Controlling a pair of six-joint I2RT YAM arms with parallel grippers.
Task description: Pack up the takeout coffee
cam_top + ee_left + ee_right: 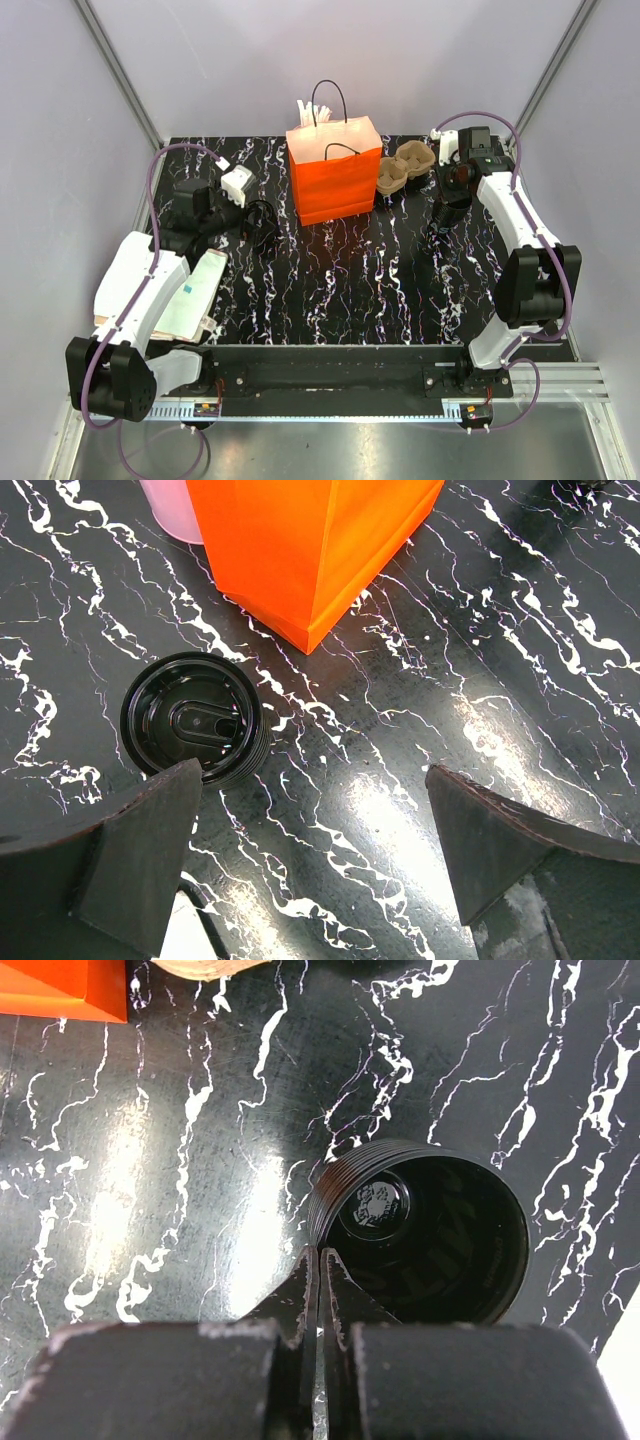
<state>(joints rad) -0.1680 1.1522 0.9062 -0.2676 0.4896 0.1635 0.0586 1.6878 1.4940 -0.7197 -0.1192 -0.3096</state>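
Observation:
The takeout coffee does not show as a separate cup. A tall stack of black cups [430, 1235] stands open-topped at the right [437, 235]. My right gripper [322, 1252] is above it [450, 198], its fingers pressed together on the near-left rim of the stack, one outside and one inside. A squat black ringed stack of lids [193, 717] lies left of the orange paper bag [335, 170] [310, 550]. My left gripper [312, 775] hovers over the table beside the lids [245, 215], open wide with nothing between its fingers.
A brown cardboard cup carrier [405, 165] sits right of the bag, behind the cup stack. The bag stands upright with its black handles up and white items in a pink cup behind it. A pale flat packet [190, 295] lies under the left arm.

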